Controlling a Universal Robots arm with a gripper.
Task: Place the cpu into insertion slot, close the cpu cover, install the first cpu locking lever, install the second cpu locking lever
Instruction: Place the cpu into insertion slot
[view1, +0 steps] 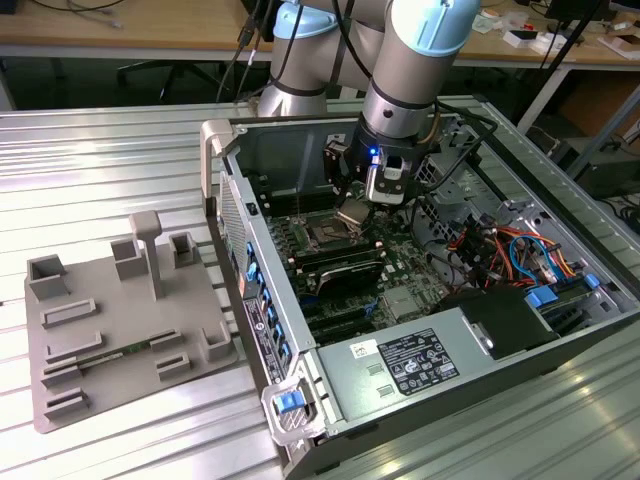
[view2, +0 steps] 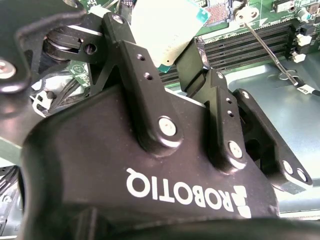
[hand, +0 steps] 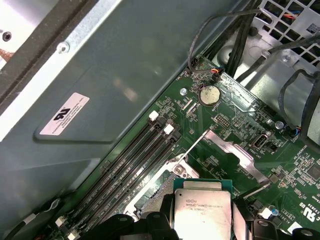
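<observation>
Exterior view: my gripper (view1: 358, 206) pinches the cpu (view1: 352, 213) just above the insertion slot (view1: 325, 236), tilted, not seated. First wrist view: cpu cover (hand: 235, 150) stands open. I judge all four steps undone.

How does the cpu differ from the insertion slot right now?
The cpu is silver-topped; the insertion slot is dark inside. The cpu hangs tilted in the gripper above the board; the insertion slot lies flat in it, empty. Both are square and similar in footprint.
</observation>
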